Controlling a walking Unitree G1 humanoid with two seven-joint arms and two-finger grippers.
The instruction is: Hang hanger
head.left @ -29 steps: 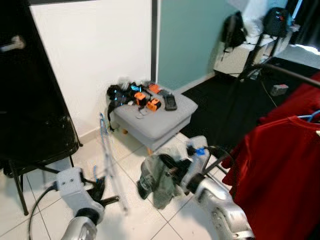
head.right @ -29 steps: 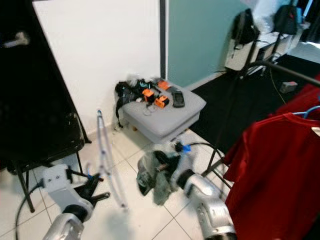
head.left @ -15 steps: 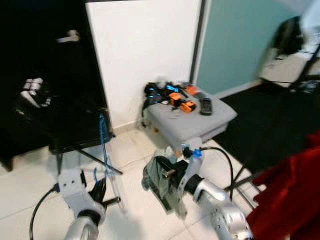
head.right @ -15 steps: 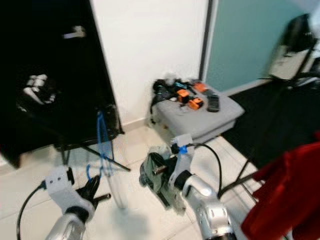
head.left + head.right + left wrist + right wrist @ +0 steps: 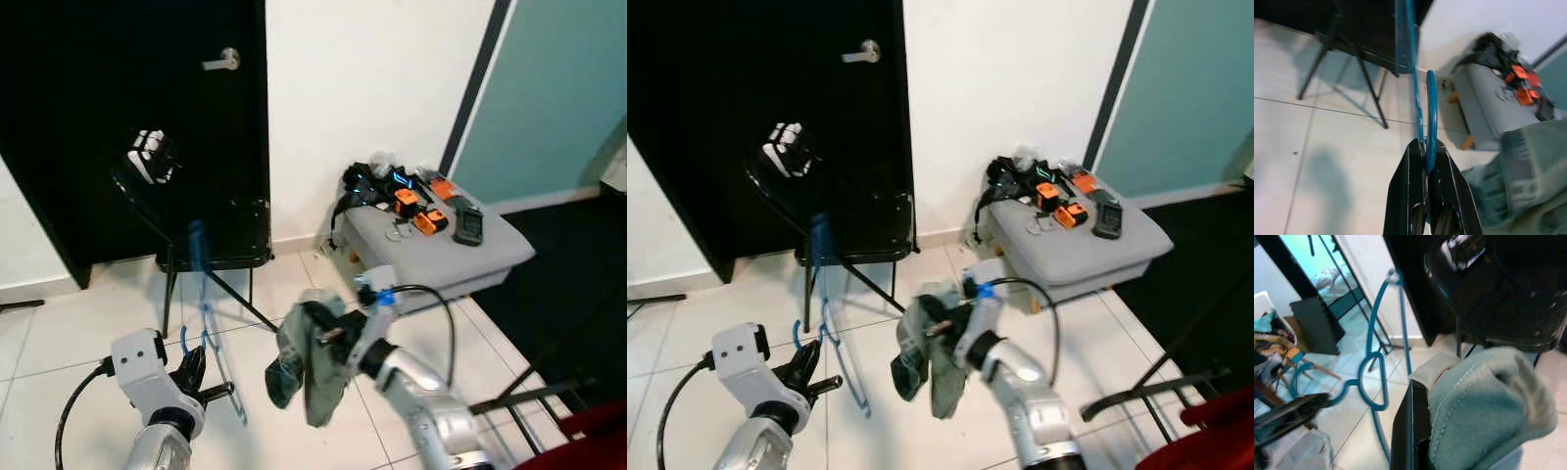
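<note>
A thin blue hanger [image 5: 204, 311] stands upright in my left gripper [image 5: 204, 384], which is shut on its hook; the hook [image 5: 1431, 115] rises from between the fingers [image 5: 1411, 191] in the left wrist view. My right gripper [image 5: 318, 333] is shut on a grey-green garment [image 5: 306, 364] that hangs bunched from it, just right of the hanger. In the right wrist view the cloth [image 5: 1484, 406] covers the finger [image 5: 1409, 431], with the hanger [image 5: 1374, 372] beside it.
A black folding chair [image 5: 211, 230] stands by a black door [image 5: 118, 108]. A grey ottoman [image 5: 441, 245] carries several small gadgets. A rack's dark legs [image 5: 529, 397] and red cloth [image 5: 1215, 446] are at the lower right. White tiled floor [image 5: 69, 333] lies in front.
The camera has swung left: the door and chair have come into view and the red clothes have slid off to the right. Both grippers keep their hold.
</note>
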